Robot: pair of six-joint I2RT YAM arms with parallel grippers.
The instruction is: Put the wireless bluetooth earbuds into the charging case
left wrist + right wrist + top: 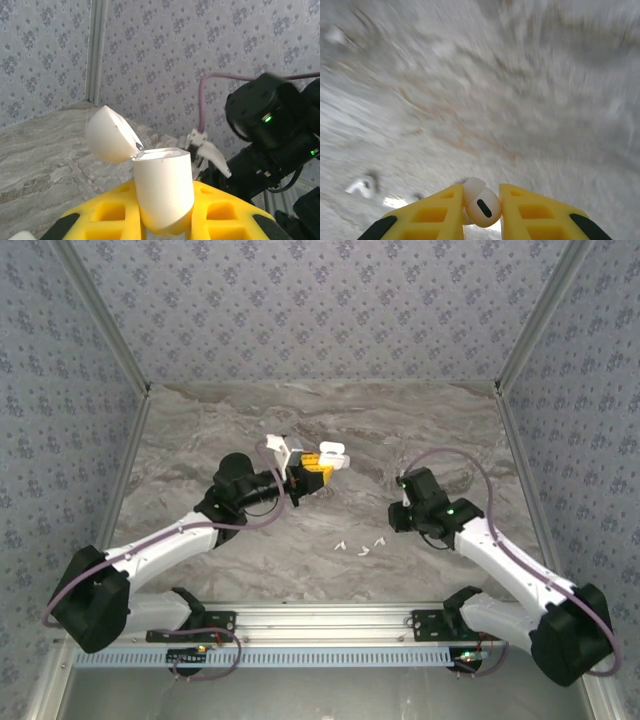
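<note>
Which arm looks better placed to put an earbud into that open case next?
The right, most likely: the right gripper is shut on a white earbud. The left gripper is occupied holding the open charging case, lid tipped back.

Grey marbled table (300,420); three white earbuds (362,548) lying loose.

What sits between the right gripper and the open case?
Bare table, seen in the top view; the loose earbuds lie off that line, nearer the bases.

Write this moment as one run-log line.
left gripper: shut on charging case, lid open | right gripper: shut on white earbud | loose earbuds: three
</note>
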